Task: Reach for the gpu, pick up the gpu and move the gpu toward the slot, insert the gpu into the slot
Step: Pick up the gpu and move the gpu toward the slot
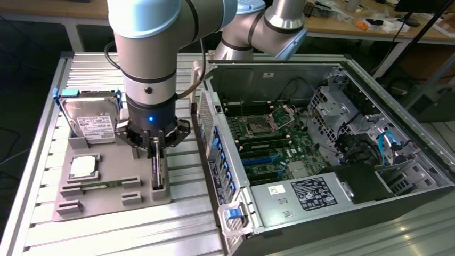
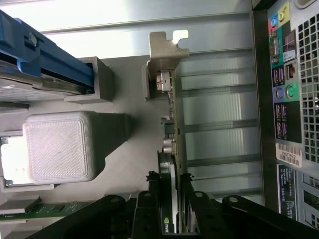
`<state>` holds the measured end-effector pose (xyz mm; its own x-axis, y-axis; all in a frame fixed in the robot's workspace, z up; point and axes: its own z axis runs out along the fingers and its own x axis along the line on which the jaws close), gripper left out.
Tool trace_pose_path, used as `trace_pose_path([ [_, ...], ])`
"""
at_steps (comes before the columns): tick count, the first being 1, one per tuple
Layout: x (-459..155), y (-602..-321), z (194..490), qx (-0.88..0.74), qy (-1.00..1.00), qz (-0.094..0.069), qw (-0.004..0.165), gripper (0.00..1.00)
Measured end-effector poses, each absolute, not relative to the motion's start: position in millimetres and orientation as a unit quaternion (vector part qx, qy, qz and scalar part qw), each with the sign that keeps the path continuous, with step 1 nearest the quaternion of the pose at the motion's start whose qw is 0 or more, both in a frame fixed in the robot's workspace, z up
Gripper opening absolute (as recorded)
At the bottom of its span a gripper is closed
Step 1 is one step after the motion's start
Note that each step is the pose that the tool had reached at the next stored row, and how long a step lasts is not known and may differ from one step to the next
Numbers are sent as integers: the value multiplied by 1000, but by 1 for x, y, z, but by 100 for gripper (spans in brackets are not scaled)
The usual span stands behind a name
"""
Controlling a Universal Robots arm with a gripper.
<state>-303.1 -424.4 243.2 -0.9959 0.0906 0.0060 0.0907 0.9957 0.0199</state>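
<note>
The thin green circuit-card gpu [image 1: 157, 172] with its black cooler stood on edge in a slot of the grey plastic holder tray [image 1: 92, 207], its silver metal end bracket [image 2: 167, 50] at the end farther from the tool. Judged from its build, the card would be light and stiff but fragile. It would be best taken by its two flat faces near mid-length, across the cooler, clear of the bracket and of the lower contact edge. A pinch off centre might let it pivot.

The black tool [image 1: 156, 156] straddled the card's upper edge from above, narrowed with one finger [image 2: 152, 185] on each face. The fingers seemed already to be pinching it.

A silver hard drive in a blue frame [image 1: 91, 121] stood in the same tray, which rested on the slatted aluminium desk [image 1: 142, 234]. The open metal computer case [image 1: 398, 194] lay just beside it, on the exterior view's right.
</note>
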Motion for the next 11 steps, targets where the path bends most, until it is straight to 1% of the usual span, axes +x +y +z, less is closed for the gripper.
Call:
trace_pose_path([
  [11,-303,-424,244,-45,-999,-9,2,27],
])
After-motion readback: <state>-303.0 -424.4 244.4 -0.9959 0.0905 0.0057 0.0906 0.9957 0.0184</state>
